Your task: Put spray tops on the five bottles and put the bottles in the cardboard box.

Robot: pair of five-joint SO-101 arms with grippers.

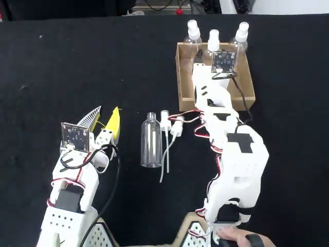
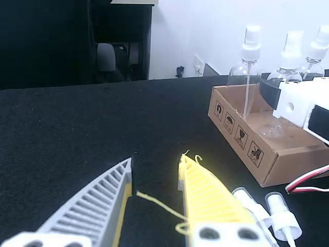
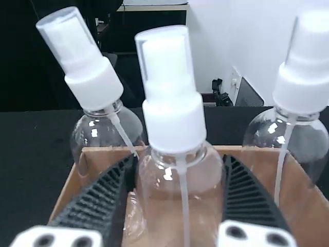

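The cardboard box [image 1: 185,77] stands at the far right with three capped bottles upright along its far wall. My right gripper [image 1: 207,52] is inside the box, shut on the middle bottle [image 3: 177,180]; the outer two [image 1: 193,32] [image 1: 240,33] stand free on either side. A bare bottle [image 1: 151,140] lies on its side at mid-table, with two loose spray tops [image 1: 165,121] [image 1: 178,126] just right of it, their tubes trailing toward me. My left gripper [image 1: 105,117] rests open left of that bottle, with nothing between its grey and yellow fingers [image 2: 205,195].
The right arm's red and white wires [image 1: 191,114] loop close beside the loose spray tops. The black table [image 1: 77,62] has free room across its left and far-left parts. Beyond the table's far edge is a white wall.
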